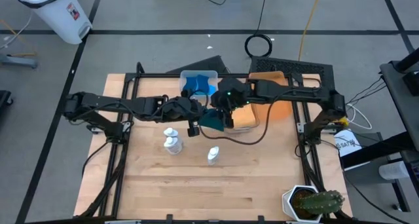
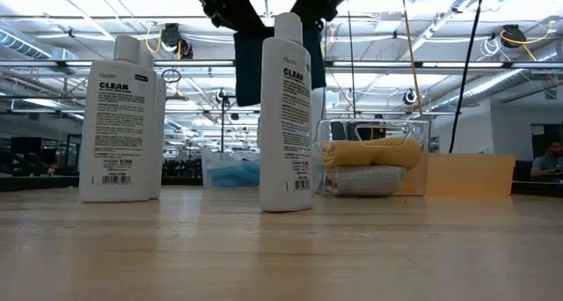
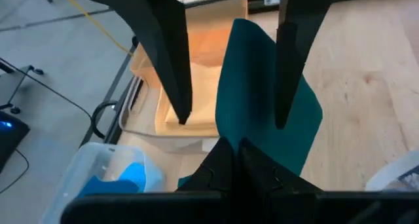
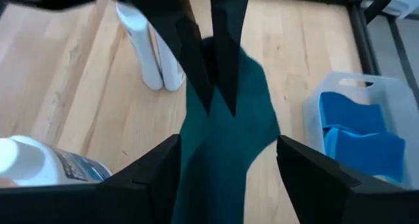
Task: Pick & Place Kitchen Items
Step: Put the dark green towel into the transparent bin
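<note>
Dark green cloth point(image 1: 213, 121) is the one item in the air: you see it hanging near the middle of the high view, above the worktop point(image 1: 196, 185), a soft flat piece drooping in a fold. The left gripper point(image 3: 230, 152) has its fingers pressed together, pinching the cloth's edge. The right gripper point(image 4: 226, 158) has its fingers spread on either side of the cloth, gripping nothing.

Count three white bottles: two standing together point(image 1: 172, 141) left of centre and one alone point(image 1: 213, 155) just to their right, all smooth plastic, upright, with printed labels (the low view shows "CLEAR" on them).

Blue cloth pieces point(image 1: 198, 85) lie in one clear plastic bin point(image 1: 211, 74) toward the upper middle. A second clear bin point(image 2: 420, 165) holds one mustard-yellow cloth point(image 2: 369, 151) stacked on one grey cloth point(image 2: 365, 179). An orange tray point(image 1: 272, 76) sits behind it, partly hidden by the right arm.

One potted cactus point(image 1: 314, 203) stands in the lower right corner.
</note>
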`<move>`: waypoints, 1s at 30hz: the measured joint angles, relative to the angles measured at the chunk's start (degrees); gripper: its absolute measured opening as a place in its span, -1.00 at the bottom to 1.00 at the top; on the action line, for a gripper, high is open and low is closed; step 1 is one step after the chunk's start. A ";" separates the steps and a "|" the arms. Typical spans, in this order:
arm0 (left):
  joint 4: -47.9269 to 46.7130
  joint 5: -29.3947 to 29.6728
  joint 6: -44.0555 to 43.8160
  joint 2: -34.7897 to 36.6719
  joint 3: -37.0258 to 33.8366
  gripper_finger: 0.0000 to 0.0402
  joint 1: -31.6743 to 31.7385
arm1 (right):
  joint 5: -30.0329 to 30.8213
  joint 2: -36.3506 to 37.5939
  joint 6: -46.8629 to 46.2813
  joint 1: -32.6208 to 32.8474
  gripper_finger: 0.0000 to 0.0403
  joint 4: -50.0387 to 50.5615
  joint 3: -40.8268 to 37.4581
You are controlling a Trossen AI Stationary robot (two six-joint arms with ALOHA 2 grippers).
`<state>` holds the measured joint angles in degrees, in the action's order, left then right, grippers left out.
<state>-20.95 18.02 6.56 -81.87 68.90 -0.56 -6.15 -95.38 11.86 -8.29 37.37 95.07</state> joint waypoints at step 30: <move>-3.85 -9.01 -4.16 6.96 0.04 -0.69 1.22 | -7.65 7.40 9.73 -7.66 -0.99 9.68 -2.83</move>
<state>-24.79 9.01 2.40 -74.91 68.94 0.67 -13.80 -87.98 21.59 -15.95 47.05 92.24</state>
